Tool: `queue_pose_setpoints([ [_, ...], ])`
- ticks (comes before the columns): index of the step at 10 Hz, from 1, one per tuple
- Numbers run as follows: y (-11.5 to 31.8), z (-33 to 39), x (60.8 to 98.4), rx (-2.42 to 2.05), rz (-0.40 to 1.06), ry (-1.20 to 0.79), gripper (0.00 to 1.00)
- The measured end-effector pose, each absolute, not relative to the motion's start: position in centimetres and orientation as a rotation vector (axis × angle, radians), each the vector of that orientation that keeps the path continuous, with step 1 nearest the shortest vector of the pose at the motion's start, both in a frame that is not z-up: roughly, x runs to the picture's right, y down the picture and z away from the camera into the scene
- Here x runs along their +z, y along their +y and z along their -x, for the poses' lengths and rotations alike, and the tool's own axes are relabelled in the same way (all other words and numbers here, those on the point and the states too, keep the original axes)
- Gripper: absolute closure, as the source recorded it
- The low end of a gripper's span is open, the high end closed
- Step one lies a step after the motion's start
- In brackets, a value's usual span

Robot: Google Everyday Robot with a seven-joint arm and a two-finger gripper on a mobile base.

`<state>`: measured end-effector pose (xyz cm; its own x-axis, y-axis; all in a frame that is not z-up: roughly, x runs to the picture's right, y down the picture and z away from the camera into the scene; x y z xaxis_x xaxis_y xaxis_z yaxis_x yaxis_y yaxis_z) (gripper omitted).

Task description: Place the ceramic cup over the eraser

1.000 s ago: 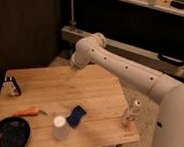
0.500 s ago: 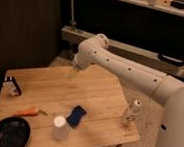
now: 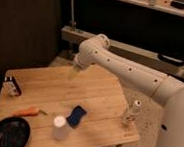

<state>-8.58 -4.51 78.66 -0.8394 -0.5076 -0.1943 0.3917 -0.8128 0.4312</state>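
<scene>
The ceramic cup (image 3: 58, 127) is small, white and tapered, and it stands near the front edge of the wooden table (image 3: 100, 96). Just to its right lies the eraser (image 3: 76, 115), a blue block flat on the wood and apart from the cup. My gripper (image 3: 73, 74) hangs from the white arm (image 3: 121, 66) over the table's far side, well behind both things. It is open with nothing in it.
A clear bottle (image 3: 132, 112) stands at the table's right edge. An orange object (image 3: 26, 112) and a black plate (image 3: 8, 133) lie front left, and a small black-and-white item (image 3: 12, 86) sits at the left. Dark cabinets and a shelf stand behind the table.
The arm's wrist has drifted slightly to the right over the far side of the table. Nothing on the table has moved.
</scene>
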Motion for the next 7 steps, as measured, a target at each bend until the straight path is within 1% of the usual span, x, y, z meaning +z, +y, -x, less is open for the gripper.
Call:
queue_pose_setpoints([
  [1,-5.0,8.2,78.8,-2.527,-0.388,-0.486,0.2],
  [4,-6.2,7.1,78.2,-2.196,-0.21,-0.363,0.2],
  [7,-6.2,5.8,78.0,-1.907,-0.088,-0.32,0.2],
])
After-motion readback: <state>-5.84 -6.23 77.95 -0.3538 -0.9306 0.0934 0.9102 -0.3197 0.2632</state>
